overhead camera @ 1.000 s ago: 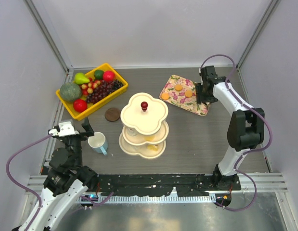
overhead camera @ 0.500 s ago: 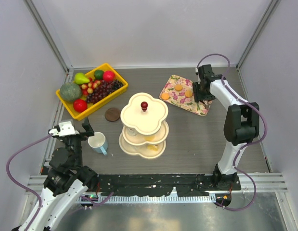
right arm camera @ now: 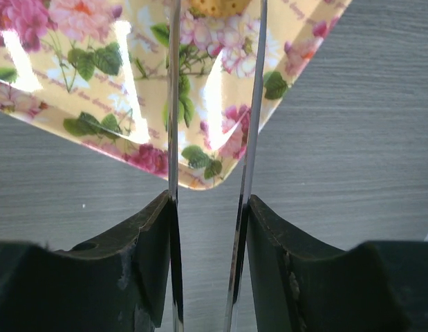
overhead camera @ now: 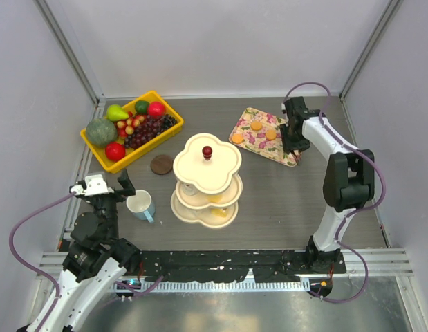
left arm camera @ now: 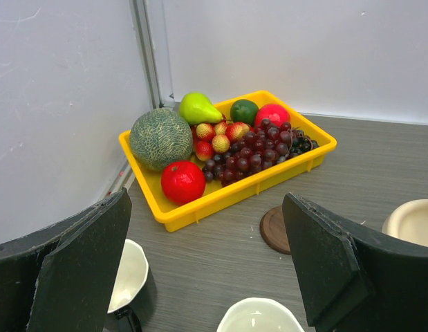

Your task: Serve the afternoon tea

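The left gripper (overhead camera: 106, 188) sits at the near left corner of the counter (overhead camera: 283, 200). It is wide open and holds nothing. Just beside it, to the right, stands the blue mug (overhead camera: 140, 205), open side up. The left wrist view also shows a dark mug (left arm camera: 131, 280) with a white inside, low down by the left finger.

In the middle of the counter stands the stand (overhead camera: 224, 166). It has three cream tiers and a red knob (overhead camera: 207, 151) on top. Some small yellow pastries (overhead camera: 217, 206) peek out on the lower tiers. A brown round mat (overhead camera: 162, 164) lies flat on the counter just to the left of the stand, between the stand and the bin.

Farther back, on the right side, lies the tray (overhead camera: 252, 146) with pink flowers on it. Three round orange biscuits (overhead camera: 256, 125) lie on it, apart from each other. The right gripper (right arm camera: 210, 204) is at the right edge of the tray and points down. It is gripping thin metal tongs (right arm camera: 173, 104). The two tong blades stand a little apart and reach over a corner of the tray.

In the far left corner sits the yellow bin (overhead camera: 134, 160). It is full of fruit (overhead camera: 141, 128): a green melon, a pear, grapes and red round ones.
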`<state>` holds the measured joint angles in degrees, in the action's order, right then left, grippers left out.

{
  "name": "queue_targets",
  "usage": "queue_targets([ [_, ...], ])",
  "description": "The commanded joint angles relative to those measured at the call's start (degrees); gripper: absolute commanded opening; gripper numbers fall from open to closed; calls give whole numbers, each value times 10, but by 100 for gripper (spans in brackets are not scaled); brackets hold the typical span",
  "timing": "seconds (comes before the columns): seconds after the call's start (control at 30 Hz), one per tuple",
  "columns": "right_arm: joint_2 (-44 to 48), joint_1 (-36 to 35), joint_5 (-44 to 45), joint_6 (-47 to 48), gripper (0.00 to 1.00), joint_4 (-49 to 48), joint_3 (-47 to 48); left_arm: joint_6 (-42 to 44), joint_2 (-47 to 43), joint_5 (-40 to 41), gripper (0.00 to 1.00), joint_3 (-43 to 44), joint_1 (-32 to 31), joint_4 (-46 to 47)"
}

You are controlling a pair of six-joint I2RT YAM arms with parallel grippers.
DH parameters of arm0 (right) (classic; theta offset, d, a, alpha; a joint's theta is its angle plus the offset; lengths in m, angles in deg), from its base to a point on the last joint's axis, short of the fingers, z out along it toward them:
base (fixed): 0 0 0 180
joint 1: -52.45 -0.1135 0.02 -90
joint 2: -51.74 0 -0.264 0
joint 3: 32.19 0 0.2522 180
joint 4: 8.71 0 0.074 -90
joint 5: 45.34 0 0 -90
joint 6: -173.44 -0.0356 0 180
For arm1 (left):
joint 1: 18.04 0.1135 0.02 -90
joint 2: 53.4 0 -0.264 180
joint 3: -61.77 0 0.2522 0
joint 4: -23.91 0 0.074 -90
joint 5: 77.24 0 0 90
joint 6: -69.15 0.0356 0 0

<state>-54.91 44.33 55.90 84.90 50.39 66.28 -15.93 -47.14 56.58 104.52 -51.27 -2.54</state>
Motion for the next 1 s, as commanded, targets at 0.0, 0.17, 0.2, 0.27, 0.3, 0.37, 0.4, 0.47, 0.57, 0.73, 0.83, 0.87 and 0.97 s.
queue_targets([
  [0.0, 85, 2, 31, 4, 43, 15, -3, -5, 5, -4, 99, 8, 3, 18],
  [0.17, 141, 0, 35, -2, 42, 26, -4, -4, 2, -4, 99, 8, 3, 18],
  [0.2, 158, -2, 37, -4, 42, 27, -4, -4, 2, -5, 99, 9, 4, 17],
  [0.27, 182, -10, 39, -4, 43, 34, 0, -5, 2, -5, 99, 9, 3, 17],
  [0.3, 191, -13, 39, -4, 42, 39, 5, -5, 2, -5, 99, 9, 4, 17],
  [0.37, 217, -38, 40, -2, 42, 43, 11, -4, 2, -4, 99, 9, 3, 16],
  [0.4, 235, -47, 41, -1, 42, 45, 12, -4, 2, -4, 99, 9, 4, 16],
  [0.47, 258, -74, 42, 4, 42, 52, 22, -4, 2, -5, 99, 9, 4, 16],
  [0.57, 282, -127, 42, 12, 42, 65, 45, -4, 1, -3, 99, 10, 4, 15],
  [0.73, 314, -204, 29, 22, 43, 83, 81, -4, 1, -2, 99, 9, 4, 16],
  [0.83, 326, -260, 10, 29, 43, 82, 94, -4, 1, -3, 99, 10, 4, 15],
  [0.87, 326, -274, 6, 35, 43, 83, 100, -4, 1, -2, 99, 10, 3, 15],
  [0.97, 326, -319, -17, 45, 43, 81, 109, -4, 1, -3, 99, 9, 4, 14],
])
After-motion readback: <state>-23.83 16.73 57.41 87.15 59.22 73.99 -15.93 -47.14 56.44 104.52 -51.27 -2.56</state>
